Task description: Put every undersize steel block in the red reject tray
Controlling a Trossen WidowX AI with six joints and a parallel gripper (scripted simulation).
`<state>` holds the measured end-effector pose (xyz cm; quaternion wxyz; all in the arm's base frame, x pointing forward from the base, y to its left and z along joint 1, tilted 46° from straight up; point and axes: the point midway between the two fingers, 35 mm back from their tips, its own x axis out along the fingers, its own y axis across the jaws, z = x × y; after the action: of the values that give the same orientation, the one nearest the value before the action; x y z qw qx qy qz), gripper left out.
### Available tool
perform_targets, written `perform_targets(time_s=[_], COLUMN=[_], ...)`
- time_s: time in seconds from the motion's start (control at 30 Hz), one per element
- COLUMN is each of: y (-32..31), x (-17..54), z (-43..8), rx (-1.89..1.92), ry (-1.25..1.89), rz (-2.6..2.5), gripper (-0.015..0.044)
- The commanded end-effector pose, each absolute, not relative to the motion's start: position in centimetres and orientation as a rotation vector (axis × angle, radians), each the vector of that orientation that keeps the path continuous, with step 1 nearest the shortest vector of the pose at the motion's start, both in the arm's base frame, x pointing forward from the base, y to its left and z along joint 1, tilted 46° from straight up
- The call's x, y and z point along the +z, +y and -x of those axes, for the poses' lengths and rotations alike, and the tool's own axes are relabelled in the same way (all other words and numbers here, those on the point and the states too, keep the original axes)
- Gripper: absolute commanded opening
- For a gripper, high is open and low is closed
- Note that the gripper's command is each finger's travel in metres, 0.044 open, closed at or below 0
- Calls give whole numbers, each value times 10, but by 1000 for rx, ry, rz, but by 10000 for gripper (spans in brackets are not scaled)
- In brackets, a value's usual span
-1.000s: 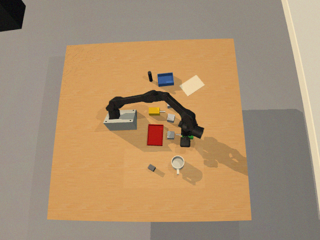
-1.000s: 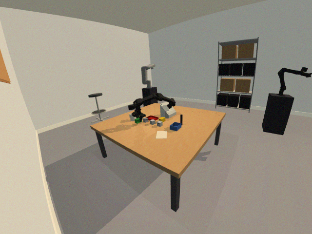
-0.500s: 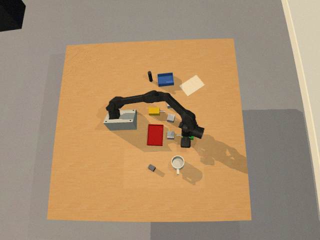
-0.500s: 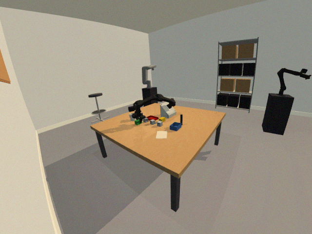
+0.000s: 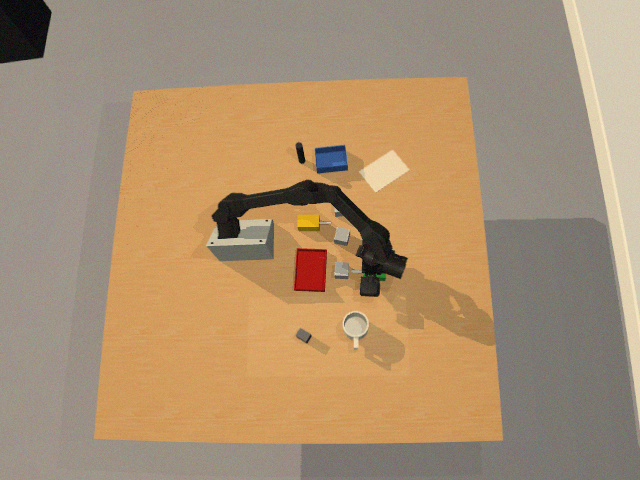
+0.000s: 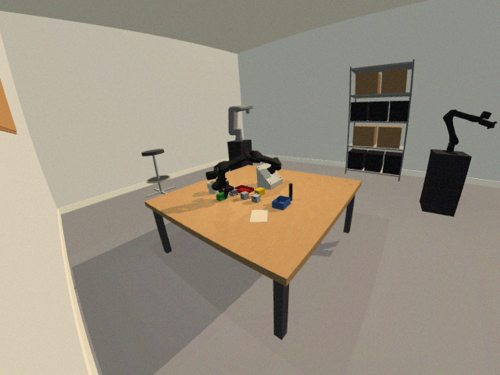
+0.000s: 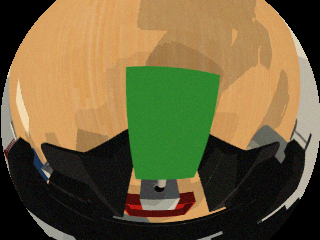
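Green gauge (image 5: 382, 276) (image 6: 220, 196) (image 7: 172, 122) points its pin toward a block (image 5: 341, 269) (image 6: 233, 192) (image 7: 159, 196).
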<state>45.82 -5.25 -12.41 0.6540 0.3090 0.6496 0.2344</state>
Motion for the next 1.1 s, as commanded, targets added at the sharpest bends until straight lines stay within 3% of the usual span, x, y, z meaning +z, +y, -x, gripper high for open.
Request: perform_targets(time_s=[0.0,1.07], y=[-52,-51], x=[-122,-122], z=[-458,-455], rx=[530,528], ry=[1465,1461], rz=[-705,-706], gripper=[0,0])
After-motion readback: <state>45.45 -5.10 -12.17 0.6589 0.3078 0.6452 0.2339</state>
